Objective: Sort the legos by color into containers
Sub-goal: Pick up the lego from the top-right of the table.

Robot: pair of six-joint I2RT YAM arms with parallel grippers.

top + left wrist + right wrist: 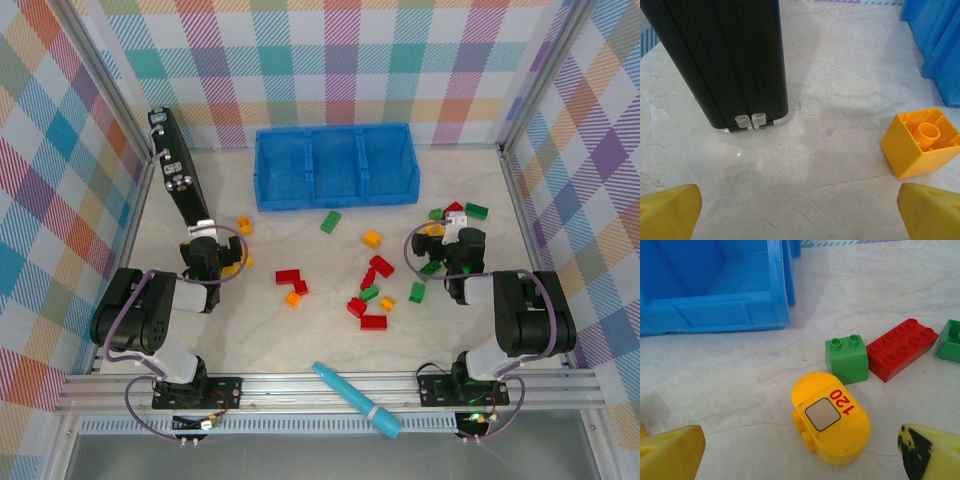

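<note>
1. While both arms crouch low over the table [300, 340], a teal stick [355, 397] lies nearest, at the front edge between their bases.
2. Left jaws are spread wide and empty; an upturned orange brick [920, 142] sits just ahead on the right, with a black post [730, 60] ahead on the left.
3. Right jaws gape wide as well, holding nothing. A rounded yellow brick [832, 420] marked 120 lies just ahead, with a green brick [846, 359] just beside a red brick [901, 347] beyond it.
4. The legos [372, 290] lie scattered mid-table, short of the blue bin [335, 195] at the far side.
</note>
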